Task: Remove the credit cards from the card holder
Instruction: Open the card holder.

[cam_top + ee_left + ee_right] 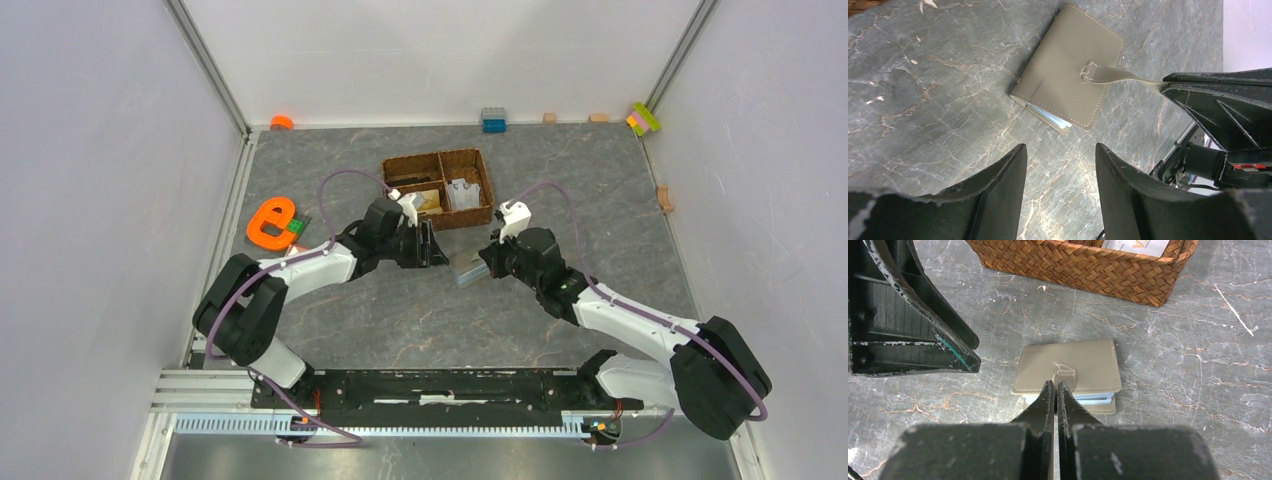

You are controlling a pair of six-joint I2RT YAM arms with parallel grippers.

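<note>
The grey-olive card holder (468, 268) lies folded shut on the marbled table between both arms. It also shows in the left wrist view (1068, 70) and the right wrist view (1068, 365). My right gripper (1055, 382) is shut on the card holder's tab, which stretches out as a strap (1128, 76) to its fingertips (1178, 84). Just left of the holder, my left gripper (1060, 147) stands open over bare table, holding nothing. Light-blue inner edges (1088, 399) peek from between the covers. No credit cards show clearly inside the holder.
A brown woven divided basket (478, 160) stands just behind the holder, with a tan flat piece (430, 200) and white pieces (462, 192) in it. An orange letter-shaped object (272, 222) lies at the left. Small blocks (493, 120) line the back wall.
</note>
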